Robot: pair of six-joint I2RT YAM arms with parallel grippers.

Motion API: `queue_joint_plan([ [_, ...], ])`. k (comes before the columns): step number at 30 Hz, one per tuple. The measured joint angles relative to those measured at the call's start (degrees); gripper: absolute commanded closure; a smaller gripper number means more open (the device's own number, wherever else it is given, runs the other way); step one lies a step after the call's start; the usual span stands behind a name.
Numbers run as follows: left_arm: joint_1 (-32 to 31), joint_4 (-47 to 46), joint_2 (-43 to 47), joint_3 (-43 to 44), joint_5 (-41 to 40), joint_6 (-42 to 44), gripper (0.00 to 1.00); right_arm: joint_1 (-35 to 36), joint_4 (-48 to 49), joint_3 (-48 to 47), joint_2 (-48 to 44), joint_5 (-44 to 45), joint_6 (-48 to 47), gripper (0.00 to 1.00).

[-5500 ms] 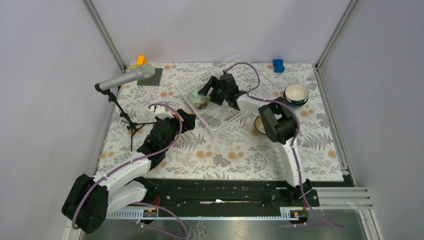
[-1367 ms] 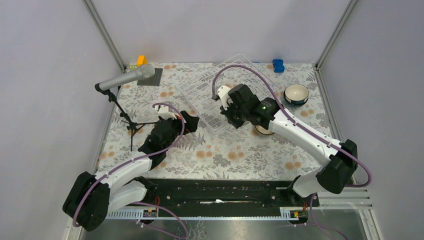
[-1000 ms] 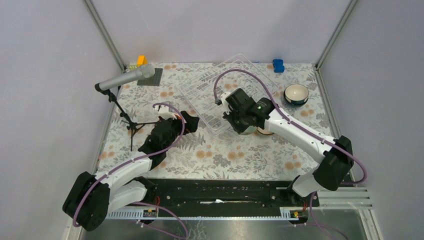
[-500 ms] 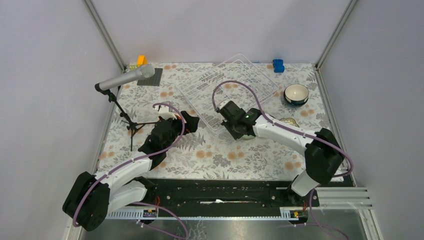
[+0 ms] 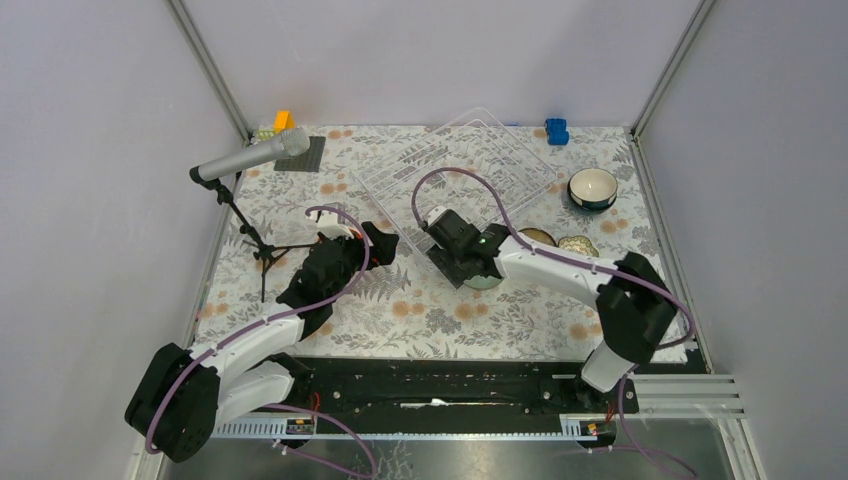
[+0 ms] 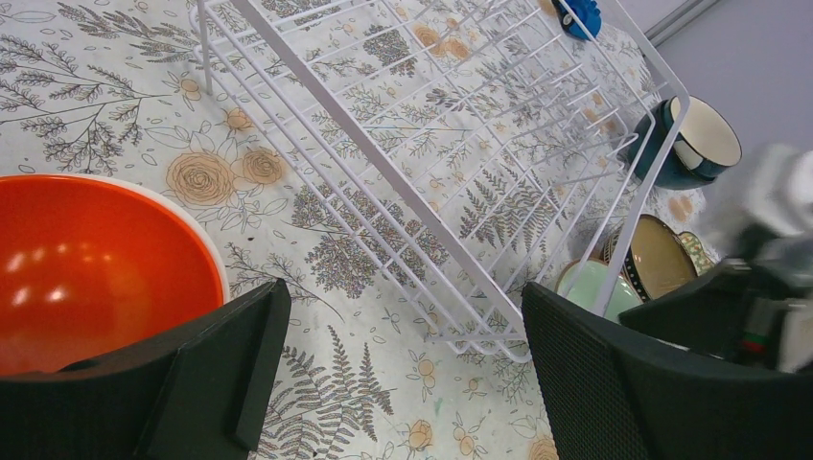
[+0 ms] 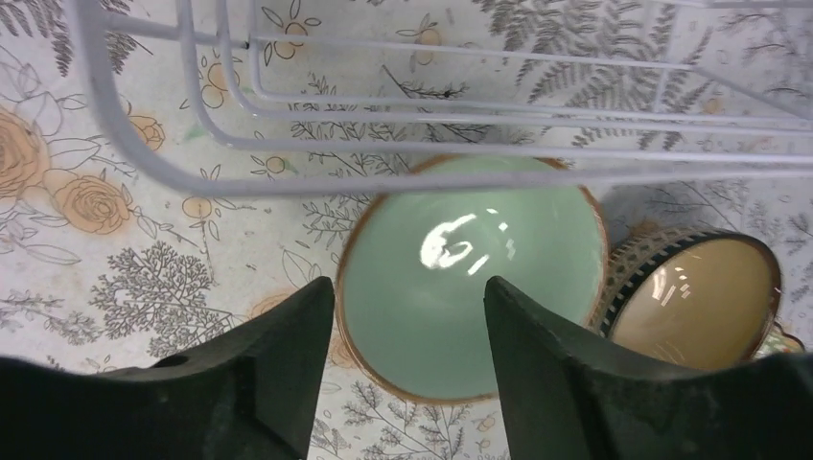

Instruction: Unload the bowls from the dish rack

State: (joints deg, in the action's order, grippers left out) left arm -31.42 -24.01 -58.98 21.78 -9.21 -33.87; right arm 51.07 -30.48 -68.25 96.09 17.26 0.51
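Your right wrist view shows what the top view hides: the right pincer (image 7: 407, 369) stands parted, gripping nothing, above the glossy, brown-rimmed pale green bowl (image 7: 470, 278), which sits on the floral surface (image 7: 115, 240) at the near corner of the white-wire dish rack (image 7: 431, 144), just beside the patterned bowl (image 7: 695, 302). Your left wrist view shows the left pincer (image 6: 403, 374) wide open and empty, the shiny orange bowl (image 6: 96, 268) below its left finger.

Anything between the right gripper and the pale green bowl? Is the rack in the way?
Nothing visible. The right gripper hangs open right over the pale green bowl; the dish rack rim wire passes by its far edge, and a patterned bowl sits at its side.
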Motion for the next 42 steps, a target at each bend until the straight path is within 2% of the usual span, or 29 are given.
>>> queue_joint_plan([
  [4,0.0,0.3,0.0,0.0,-1.2,-0.1,0.04,0.0,3.7,3.3,-6.9,1.2,-0.2,0.27],
  [8,0.0,2.0,1.0,0.0,-5.9,-0.7,0.04,0.1,9.1,6.9,-15.9,7.0,0.8,0.07],
  [11,0.0,2.6,3.1,0.0,-9.3,-0.9,0.03,0.1,13.8,9.3,-19.9,14.2,2.7,0.04],
  [14,0.0,3.6,5.2,0.0,-13.2,-1.1,0.01,-1.6,16.3,11.2,-21.5,16.5,5.0,0.02],
  [19,0.0,5.4,7.5,0.0,-19.6,-0.8,0.01,-12.4,21.0,18.0,-26.6,16.2,9.9,0.0],
  [24,0.0,8.6,7.9,1.0,-21.6,1.5,0.01,-22.6,26.5,27.4,-36.1,16.0,12.9,0.0],
  [29,-0.2,9.7,7.2,2.1,-21.0,5.0,0.01,-33.2,34.6,35.5,-40.9,12.2,12.8,0.0],
  [34,-0.7,2.9,11.3,-3.3,-17.1,9.5,0.01,-43.1,46.8,45.5,-39.5,1.5,11.6,0.0],
  [39,-0.8,0.1,12.1,-5.5,-16.6,12.3,0.01,-48.1,55.8,49.2,-34.1,-5.0,8.0,0.0],
  [42,-0.8,-1.0,10.8,-5.5,-17.2,13.6,0.01,-48.6,68.6,53.4,-30.9,-7.5,4.4,0.0],
])
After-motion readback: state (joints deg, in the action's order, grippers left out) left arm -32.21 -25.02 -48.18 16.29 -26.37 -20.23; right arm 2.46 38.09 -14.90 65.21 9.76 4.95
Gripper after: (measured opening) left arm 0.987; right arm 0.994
